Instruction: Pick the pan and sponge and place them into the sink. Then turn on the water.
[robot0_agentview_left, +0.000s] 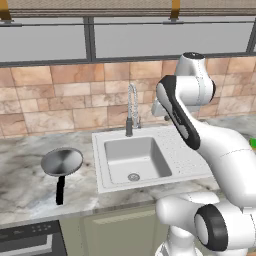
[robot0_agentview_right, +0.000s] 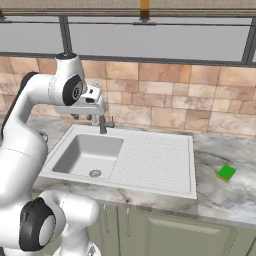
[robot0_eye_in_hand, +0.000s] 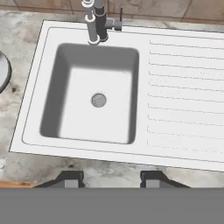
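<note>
Pan (robot0_agentview_left: 62, 161): round, shallow, grey steel

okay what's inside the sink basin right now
Inside the sink basin, just the round steel drain; nothing else lies in it. The pan and sponge sit on the counter. Nothing covers the basin floor.

Hand view straight down over sink (robot0_eye_in_hand: 183, 87)
</note>
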